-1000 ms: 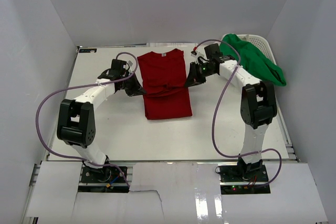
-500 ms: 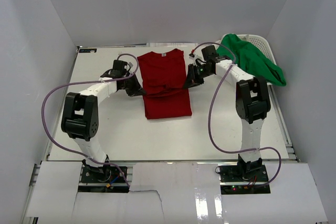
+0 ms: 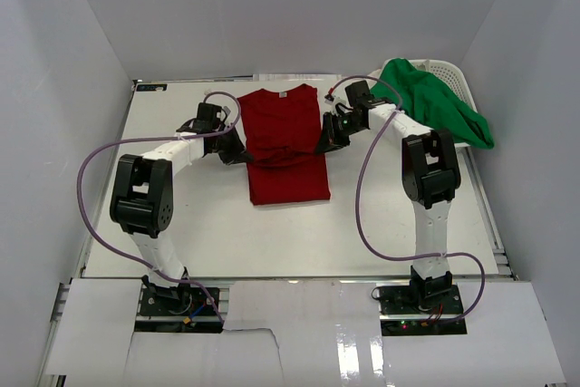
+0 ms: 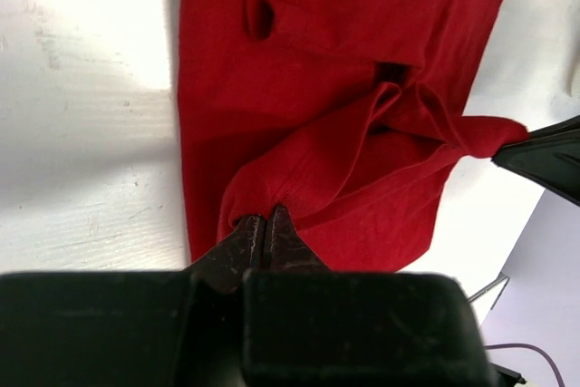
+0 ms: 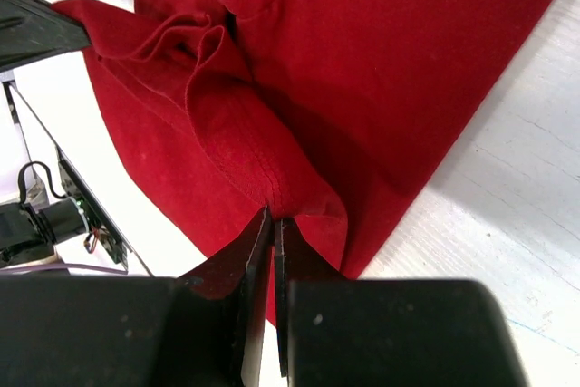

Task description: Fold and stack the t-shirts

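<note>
Well, the red t-shirt (image 3: 285,147) lay mid-desk (image 3: 272,233), its sleeves folded in so it made a long narrow strip; the left fingers (image 4: 263,240) were clenched on a pinch of cloth at one side edge, the right fingers (image 5: 265,240) on the opposite edge, with a ridge bunched between them; the crosswise fold seemed begun, not finished; the green t-shirt (image 3: 435,106) lay crumpled over the white basket (image 3: 449,70) at the far right, so its folding and the stacking remained.

Left arm (image 3: 168,151), right arm (image 3: 433,224) — white links, black joints, purple cables (image 3: 356,197); black left pincer (image 4: 265,224), right pincer (image 5: 272,224).
</note>
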Robot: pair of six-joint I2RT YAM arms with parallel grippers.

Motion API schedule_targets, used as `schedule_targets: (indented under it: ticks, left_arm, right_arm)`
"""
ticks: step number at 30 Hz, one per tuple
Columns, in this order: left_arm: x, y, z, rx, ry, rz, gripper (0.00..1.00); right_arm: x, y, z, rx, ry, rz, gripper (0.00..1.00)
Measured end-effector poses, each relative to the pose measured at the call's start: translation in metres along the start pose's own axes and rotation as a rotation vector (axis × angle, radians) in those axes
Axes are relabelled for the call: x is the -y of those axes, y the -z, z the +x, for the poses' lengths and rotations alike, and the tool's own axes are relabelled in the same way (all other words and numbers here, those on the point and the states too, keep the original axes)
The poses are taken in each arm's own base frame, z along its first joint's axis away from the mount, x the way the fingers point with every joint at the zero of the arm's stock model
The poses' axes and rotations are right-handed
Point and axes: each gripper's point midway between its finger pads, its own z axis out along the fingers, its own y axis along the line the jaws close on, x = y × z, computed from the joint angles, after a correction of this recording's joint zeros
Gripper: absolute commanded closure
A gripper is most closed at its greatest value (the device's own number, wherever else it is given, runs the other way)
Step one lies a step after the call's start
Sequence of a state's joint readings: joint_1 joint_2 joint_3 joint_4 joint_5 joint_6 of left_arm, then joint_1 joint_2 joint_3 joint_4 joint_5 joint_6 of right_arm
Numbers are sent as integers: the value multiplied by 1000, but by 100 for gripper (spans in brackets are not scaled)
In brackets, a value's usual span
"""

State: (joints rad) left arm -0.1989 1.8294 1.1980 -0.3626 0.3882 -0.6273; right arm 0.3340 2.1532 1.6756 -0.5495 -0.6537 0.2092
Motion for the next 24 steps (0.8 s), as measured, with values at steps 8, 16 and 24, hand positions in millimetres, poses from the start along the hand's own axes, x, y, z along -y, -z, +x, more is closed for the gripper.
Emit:
schedule_targets:
  ticks: [8,16,24]
  left_arm:
    - [11,4,-15,40,-18,18,100]
    - [9,-3,-23,55,-21,8,86]
    - [2,-17,-32,85,24,0,39]
  right_arm:
    - [0,0,-3,9,-5,4,92]
    - [-5,5,-18,44,11,14,91]
    - [1,-3,-43,95,9,11,41]
